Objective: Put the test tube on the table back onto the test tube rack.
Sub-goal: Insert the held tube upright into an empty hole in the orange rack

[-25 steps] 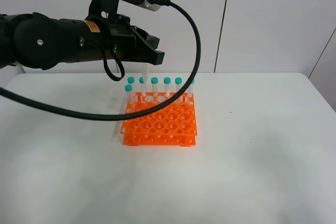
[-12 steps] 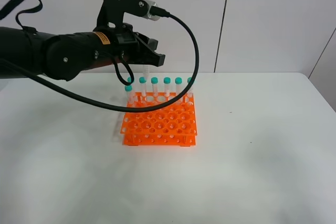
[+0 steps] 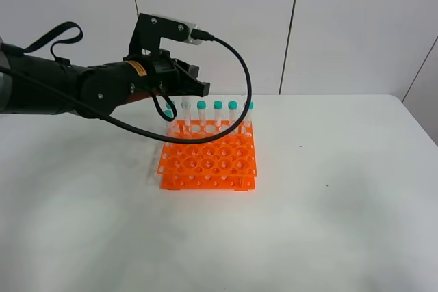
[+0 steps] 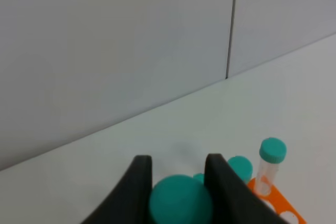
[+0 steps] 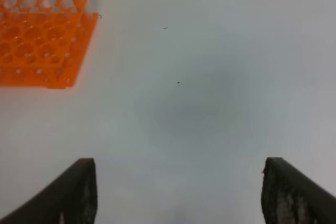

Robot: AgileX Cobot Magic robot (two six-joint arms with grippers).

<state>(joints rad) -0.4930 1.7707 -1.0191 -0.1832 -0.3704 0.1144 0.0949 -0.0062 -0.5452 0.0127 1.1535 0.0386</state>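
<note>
The orange test tube rack (image 3: 209, 162) stands mid-table with several teal-capped tubes (image 3: 217, 106) in its back row. My left gripper (image 3: 194, 89) hovers just over the left part of that row, shut on the test tube (image 3: 186, 115), whose clear body hangs down among the row's tubes. In the left wrist view the teal cap (image 4: 180, 202) sits clamped between the two black fingers (image 4: 140, 182) of my left gripper (image 4: 178, 169). I cannot tell how deep the tip is in a hole. My right gripper (image 5: 179, 182) is open over bare table (image 5: 199, 93), the rack (image 5: 42, 45) far ahead.
The white table (image 3: 342, 189) stretches around the rack on all sides. A pale grey panelled wall (image 3: 342, 25) rises behind the far edge. The left arm's black cable (image 3: 243, 94) loops over the rack's back row.
The left arm has sunk and drawn back a little. The held tube has come down from above the back row to among the other tubes. The right gripper has not moved.
</note>
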